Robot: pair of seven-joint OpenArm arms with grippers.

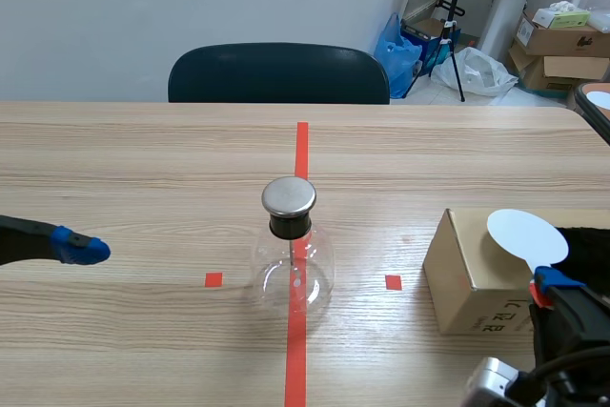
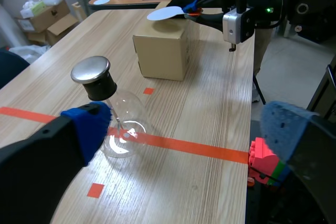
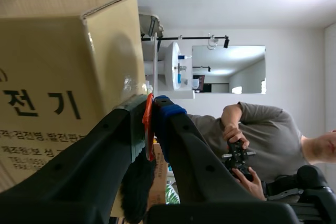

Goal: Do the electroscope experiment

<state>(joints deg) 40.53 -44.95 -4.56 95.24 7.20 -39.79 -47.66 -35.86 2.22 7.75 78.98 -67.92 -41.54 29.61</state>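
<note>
flask (image 1: pixel 292 264) upright on the red tape line (image 1: pixel 296 355), shiny cap (image 1: pixel 289 195) on top | left gripper (image 2: pixel 186 132) beside the flask, fingers wide apart, holding nothing | right gripper (image 3: pixel 151 116) on the flask's other side, by the box (image 1: pixel 472 283), pinching the white paddle (image 1: pixel 526 235) | the right wrist view shows the paddle's orange handle (image 3: pixel 148 127) squeezed tight

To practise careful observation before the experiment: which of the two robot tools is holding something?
The right tool, beside the cardboard box: it is shut on the orange handle of the white disc. The left tool stands open, with nothing between its pads.
</note>
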